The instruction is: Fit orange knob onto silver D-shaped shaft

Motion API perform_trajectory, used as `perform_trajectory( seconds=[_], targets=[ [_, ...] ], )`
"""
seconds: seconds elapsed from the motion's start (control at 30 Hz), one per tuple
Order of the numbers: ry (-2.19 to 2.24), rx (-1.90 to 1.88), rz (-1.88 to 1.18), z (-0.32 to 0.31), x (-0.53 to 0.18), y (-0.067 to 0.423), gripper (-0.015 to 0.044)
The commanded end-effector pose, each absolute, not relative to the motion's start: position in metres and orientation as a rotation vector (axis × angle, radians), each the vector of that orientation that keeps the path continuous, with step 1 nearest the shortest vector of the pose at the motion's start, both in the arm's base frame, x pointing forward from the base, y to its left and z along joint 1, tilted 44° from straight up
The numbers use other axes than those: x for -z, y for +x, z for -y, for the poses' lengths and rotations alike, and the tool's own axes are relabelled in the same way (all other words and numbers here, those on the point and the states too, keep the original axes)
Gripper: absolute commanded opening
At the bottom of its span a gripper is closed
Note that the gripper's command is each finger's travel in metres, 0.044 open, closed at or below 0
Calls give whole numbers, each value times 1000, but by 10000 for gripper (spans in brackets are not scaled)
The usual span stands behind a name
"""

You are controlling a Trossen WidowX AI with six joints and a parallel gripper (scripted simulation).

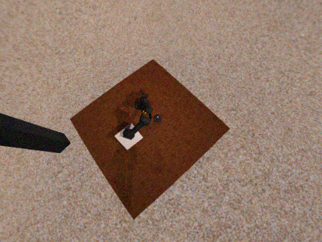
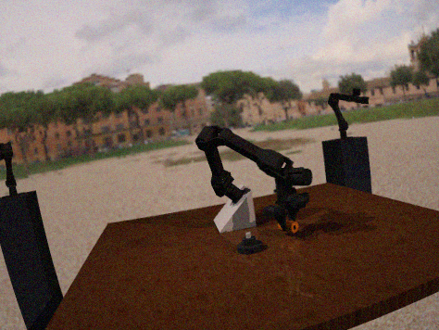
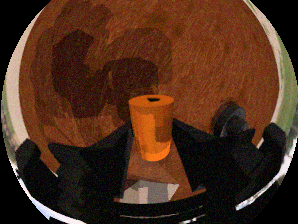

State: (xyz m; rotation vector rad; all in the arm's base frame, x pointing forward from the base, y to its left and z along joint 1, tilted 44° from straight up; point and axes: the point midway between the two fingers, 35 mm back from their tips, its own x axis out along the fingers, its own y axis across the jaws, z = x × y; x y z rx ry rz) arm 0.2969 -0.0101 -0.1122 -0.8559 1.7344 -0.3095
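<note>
The orange knob (image 3: 152,132) (image 2: 293,226) (image 1: 146,111) is a short cylinder held between my gripper's (image 3: 152,145) (image 2: 287,222) dark fingers. In the wrist view a dark hole shows in its far end. The gripper is shut on it, low over the brown table (image 2: 185,287) (image 1: 183,136); I cannot tell whether the knob touches the top. The round dark pedestal (image 2: 251,247) (image 1: 157,118) with the short silver shaft (image 2: 248,235) stands apart from the knob, to its left and nearer in the exterior view. The pedestal is at the right in the wrist view.
The arm stands on a white wedge base (image 2: 236,215) (image 1: 128,140) behind the pedestal. Dark pillars stand off the table at the left (image 2: 23,260) (image 1: 30,137) and the back right (image 2: 346,162). Carpet-like ground surrounds the table.
</note>
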Motion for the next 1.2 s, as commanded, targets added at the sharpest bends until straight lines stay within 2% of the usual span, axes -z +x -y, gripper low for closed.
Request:
perform_trajectory(
  seconds=[0.0, 0.43, 0.67, 1.17],
  targets=[
    [-778, 392, -1703, 9, 112, 297, 181],
    [-456, 735, -1540, 9, 112, 297, 181],
    [-422, 768, -1520, 9, 112, 297, 181],
    [-52, 1106, -1273, 9, 112, 297, 181]
  ],
)
